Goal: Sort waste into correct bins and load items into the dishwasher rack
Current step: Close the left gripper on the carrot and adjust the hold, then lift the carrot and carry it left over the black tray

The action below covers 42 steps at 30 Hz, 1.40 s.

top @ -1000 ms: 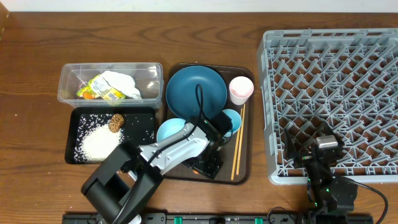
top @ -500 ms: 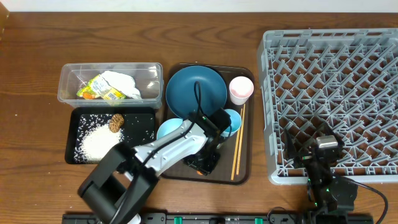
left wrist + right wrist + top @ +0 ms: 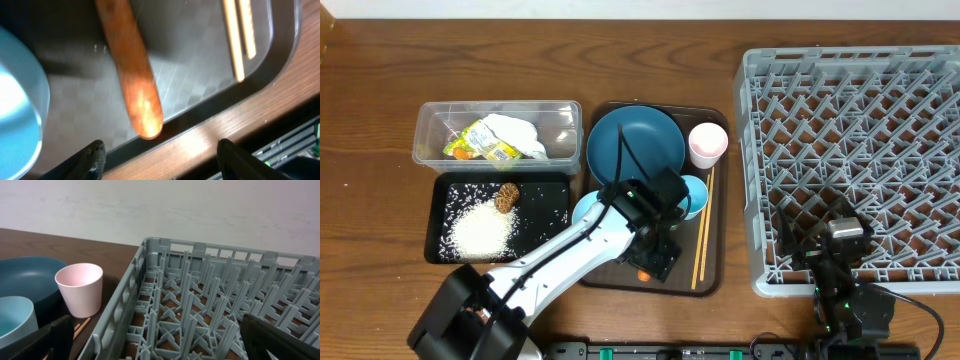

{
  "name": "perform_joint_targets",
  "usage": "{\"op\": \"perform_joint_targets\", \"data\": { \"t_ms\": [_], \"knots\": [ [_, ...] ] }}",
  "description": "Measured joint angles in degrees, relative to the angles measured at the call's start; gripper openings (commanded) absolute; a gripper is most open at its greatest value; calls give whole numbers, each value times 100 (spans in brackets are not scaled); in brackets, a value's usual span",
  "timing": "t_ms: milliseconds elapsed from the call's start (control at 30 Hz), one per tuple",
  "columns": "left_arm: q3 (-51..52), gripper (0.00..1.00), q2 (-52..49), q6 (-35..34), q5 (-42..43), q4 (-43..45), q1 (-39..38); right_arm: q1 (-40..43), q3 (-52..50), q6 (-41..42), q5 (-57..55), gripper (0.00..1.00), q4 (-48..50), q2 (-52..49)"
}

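Waste sorting nears its end. The left gripper [image 3: 162, 152] hovers with jaws wide apart over the carrot [image 3: 132, 65]. It lies loose on the brown tray [image 3: 200, 80] near the front rim, between the bowl [image 3: 17, 105] and the chopsticks [image 3: 240, 35], and appears to be the last scrap unsorted. Next the jaws must drop astride it, close, and carry it off, probably to the black tray [image 3: 555, 205] holding the rice [image 3: 480, 232]. The right gripper [image 3: 165, 340] sits open and empty at the rack [image 3: 850, 80], which has nothing loaded yet.
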State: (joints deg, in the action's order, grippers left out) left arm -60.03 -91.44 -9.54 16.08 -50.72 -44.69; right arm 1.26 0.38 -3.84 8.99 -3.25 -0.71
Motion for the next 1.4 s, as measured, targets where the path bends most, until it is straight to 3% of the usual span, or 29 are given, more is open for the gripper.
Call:
{"op": "perform_joint_targets", "data": {
  "t_ms": [267, 567, 667, 767, 1100, 1400],
  "knots": [
    [0, 75, -859, 94, 149, 369, 2, 0, 0, 0, 0, 99, 0, 0],
    [-24, 22, -1252, 153, 245, 173, 81, 0, 0, -2, 0, 99, 0, 0],
    [-37, 12, -1252, 173, 280, 157, 81, 0, 0, -2, 0, 99, 0, 0],
    [-85, 7, -1252, 195, 293, 57, 81, 0, 0, -2, 0, 99, 0, 0],
    [-313, 6, -1117, 186, 284, -278, 81, 0, 0, 0, 0, 99, 0, 0],
    [-313, 6, -44, 140, 184, -802, 271, 0, 0, 0, 0, 99, 0, 0]
  ]
}}
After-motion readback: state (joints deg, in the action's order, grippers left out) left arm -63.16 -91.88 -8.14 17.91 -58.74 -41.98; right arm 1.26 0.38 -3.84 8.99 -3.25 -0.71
